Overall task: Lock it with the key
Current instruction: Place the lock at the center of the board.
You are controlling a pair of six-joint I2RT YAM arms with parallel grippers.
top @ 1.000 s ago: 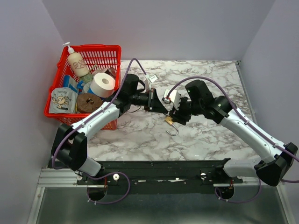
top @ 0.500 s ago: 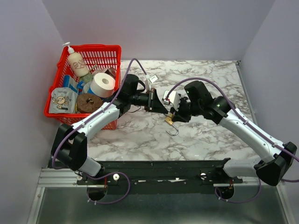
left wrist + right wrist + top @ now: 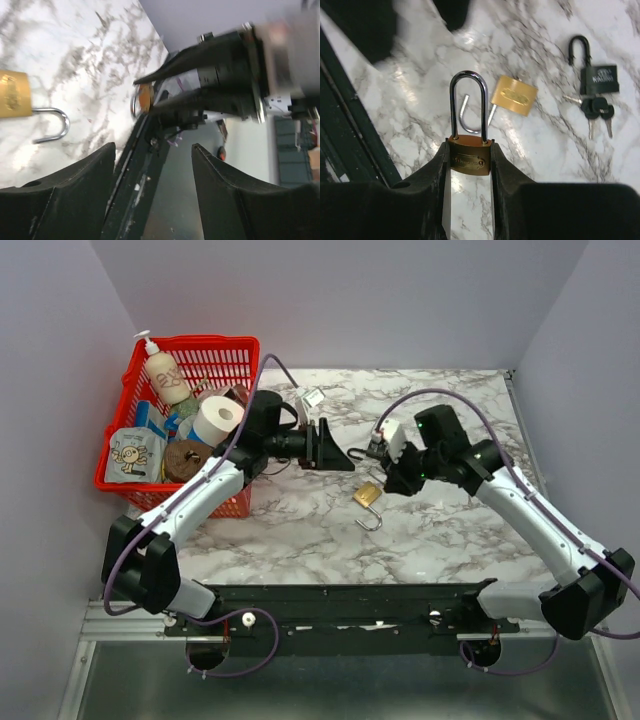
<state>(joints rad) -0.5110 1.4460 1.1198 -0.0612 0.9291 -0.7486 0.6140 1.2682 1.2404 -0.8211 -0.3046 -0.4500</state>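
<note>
Your right gripper (image 3: 468, 150) pinched the body of a long-shackled brass padlock (image 3: 468, 161). Your left gripper (image 3: 152, 152) stood wide and empty. An open brass padlock (image 3: 514, 96) lay mid-way across the marble table (image 3: 545, 150), with a black padlock (image 3: 599, 76) and keys (image 3: 598, 109) just beyond it.

A basket (image 3: 200, 340) is sitting at the far left of the tabletop (image 3: 450, 540), carrying a pump bottle (image 3: 165, 375) at its far side and a paper roll (image 3: 220, 422) at its right. Right of it, around the tabletop's middle, a loose padlock (image 3: 367, 495) is lying with its shackle pointing toward the near edge, and a padlock with keys (image 3: 598, 80) is lying just beyond on the far side. A third padlock (image 3: 468, 159) is sitting between the right gripper's (image 3: 468, 150) fingers (image 3: 432, 175), raised just far-right of the loose one, facing the left gripper (image 3: 153, 146) on its left.
</note>
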